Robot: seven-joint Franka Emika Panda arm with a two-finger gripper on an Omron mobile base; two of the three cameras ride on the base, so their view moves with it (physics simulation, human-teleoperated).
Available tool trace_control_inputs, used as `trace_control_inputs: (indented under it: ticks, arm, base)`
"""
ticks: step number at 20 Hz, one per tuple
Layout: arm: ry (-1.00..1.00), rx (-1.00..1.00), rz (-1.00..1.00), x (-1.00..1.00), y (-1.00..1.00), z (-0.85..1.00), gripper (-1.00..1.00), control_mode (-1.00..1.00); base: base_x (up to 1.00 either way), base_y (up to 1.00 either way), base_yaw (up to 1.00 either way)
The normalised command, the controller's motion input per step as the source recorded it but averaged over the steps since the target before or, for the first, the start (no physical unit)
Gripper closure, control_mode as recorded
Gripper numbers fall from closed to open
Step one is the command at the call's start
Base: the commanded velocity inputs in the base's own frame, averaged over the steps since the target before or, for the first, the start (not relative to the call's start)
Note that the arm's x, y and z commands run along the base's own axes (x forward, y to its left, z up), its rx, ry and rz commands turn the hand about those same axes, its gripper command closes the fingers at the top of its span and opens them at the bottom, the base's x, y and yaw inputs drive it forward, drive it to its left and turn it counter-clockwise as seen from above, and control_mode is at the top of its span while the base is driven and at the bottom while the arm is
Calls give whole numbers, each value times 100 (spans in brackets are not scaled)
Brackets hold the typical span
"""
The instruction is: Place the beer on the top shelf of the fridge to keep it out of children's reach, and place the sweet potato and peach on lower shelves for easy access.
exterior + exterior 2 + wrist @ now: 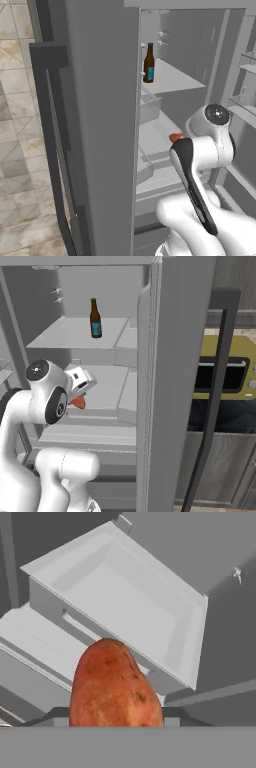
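The beer (149, 62) (95, 318) stands upright on the top shelf (177, 80) (60, 336) of the open fridge (100, 110), apart from the arm. My gripper (78, 397) is inside the fridge, level with a lower shelf (107, 386) (152, 137), and shut on the sweet potato (115, 687). An orange-red end of the sweet potato (176, 137) (77, 402) pokes out past the hand. In the hand view it hangs over a pale shelf tray (125, 597). The peach is out of view.
The door's long dark handle (50, 130) (216, 391) stands close on each side of the opening. Narrow door racks (247, 62) line the right. A yellow oven (225, 368) sits on the counter beyond the door. My arm's wrist and hand fill part of the fridge opening.
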Motion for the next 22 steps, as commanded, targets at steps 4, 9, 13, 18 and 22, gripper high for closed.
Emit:
trace_control_inputs:
  ticks: [4, 9, 13, 18, 22]
  arm:
    - [0, 0, 0, 65, 0, -36, 100, -100]
    - [0, 0, 0, 66, 0, -23, 100, -100]
    - [0, 0, 0, 68, 0, -17, 100, -100]
    - [0, 0, 0, 67, 0, -19, 100, -100]
    - [0, 0, 0, 66, 0, -25, 100, -100]
  base:
    - [0, 0, 0]
    - [0, 0, 0]
    - [0, 0, 0]
    - [0, 0, 0]
    - [0, 0, 0]
